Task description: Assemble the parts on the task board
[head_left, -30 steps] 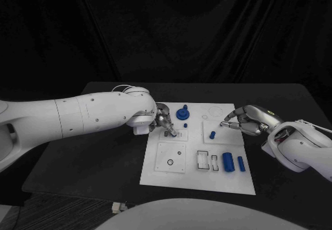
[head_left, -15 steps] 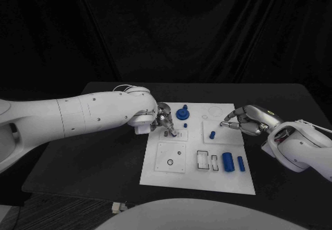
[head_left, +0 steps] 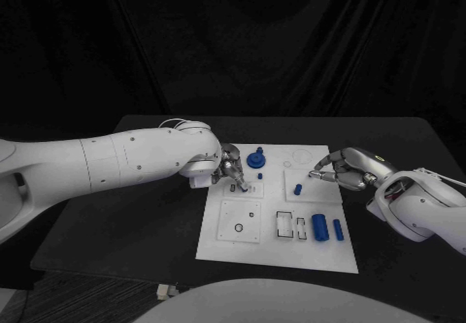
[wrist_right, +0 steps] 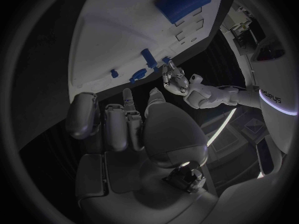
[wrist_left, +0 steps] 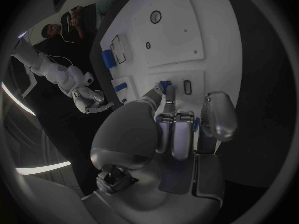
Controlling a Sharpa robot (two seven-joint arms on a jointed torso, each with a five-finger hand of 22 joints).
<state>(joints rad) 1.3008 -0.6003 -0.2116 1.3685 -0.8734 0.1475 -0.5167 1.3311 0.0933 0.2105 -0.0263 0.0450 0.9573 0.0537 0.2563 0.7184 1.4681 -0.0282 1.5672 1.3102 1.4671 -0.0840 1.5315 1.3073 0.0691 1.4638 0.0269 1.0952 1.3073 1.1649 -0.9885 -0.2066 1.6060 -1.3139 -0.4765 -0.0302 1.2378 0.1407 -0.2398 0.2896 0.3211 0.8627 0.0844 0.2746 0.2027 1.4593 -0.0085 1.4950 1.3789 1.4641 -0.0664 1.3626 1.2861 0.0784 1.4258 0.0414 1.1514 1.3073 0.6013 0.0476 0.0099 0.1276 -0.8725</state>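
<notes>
White task board (head_left: 225, 249) sits mid-frame. The left hand (head_left: 229, 169) pinches a small blue peg (wrist_left: 164, 86) at its upper left; the right hand (head_left: 342, 169), curled and holding nothing, hovers at its right edge.

The table (head_left: 145, 222) is viewed from above by the head camera; the white board (head_left: 277, 242) (wrist_left: 181, 30) (wrist_right: 112, 30) is seen closely from behind each wrist.

Both arms are chunky glossy white shells with little dark screw dots along the left arm (head_left: 116, 161). A thin white cable loops out above the left hand (head_left: 225, 168). Both hands are silver metal; the right hand (head_left: 345, 169) has a small greenish ring light on its back.
</notes>
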